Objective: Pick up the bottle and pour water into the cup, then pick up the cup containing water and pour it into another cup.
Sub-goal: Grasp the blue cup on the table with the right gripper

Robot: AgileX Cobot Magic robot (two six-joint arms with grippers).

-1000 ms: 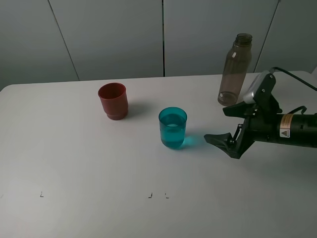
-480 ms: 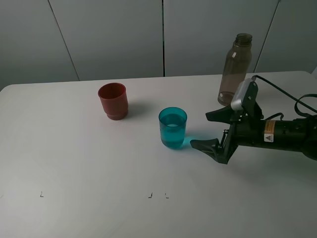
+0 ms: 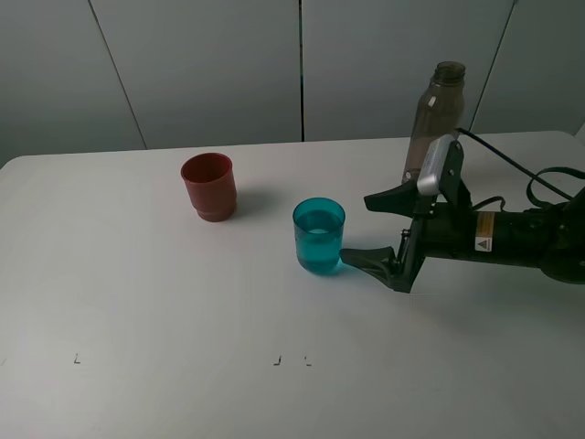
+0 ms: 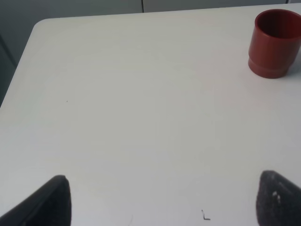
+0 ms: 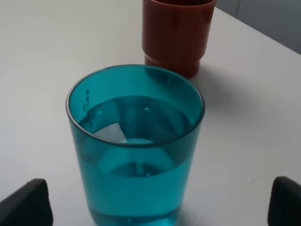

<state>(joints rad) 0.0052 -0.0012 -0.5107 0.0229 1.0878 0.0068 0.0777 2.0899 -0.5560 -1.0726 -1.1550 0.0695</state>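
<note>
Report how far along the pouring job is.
Done: the teal cup holds water and the bottle stands upright on the table. In hand: the right gripper is open just beside the teal cup, not yet closed on it. Left: grasp it, lift it and pour into the red-brown cup.

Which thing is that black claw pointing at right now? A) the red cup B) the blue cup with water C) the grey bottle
B: the open right gripper faces the blue cup, fingertips just beside it; the red cup stands farther off and the bottle is behind the arm.
</note>
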